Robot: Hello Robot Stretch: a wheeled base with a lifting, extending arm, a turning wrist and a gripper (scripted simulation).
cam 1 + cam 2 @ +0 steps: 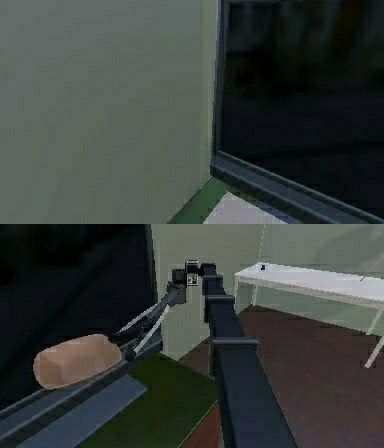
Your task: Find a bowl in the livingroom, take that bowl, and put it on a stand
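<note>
End effector (125, 342), dark w/ two thin fingers, angles down to a tan rounded lump (75, 362), poss. the bowl, prob. to take or carry it. Lump overlaps the grey frame rail (80, 409) of a dark glass panel (70, 274), so can't tell finger state or whether it's held. Farther out a long white worktop (320, 286) stands well apart, a drop spot only if it counts as a stand.

A plain pale grey-green wall (100, 110) occupies the forward view's left. To its right stands a dark glossy pane (300, 90) in a grey frame (290, 190). A green strip (195, 205) runs along the wall's foot, bordering a pale surface (235, 213).
</note>
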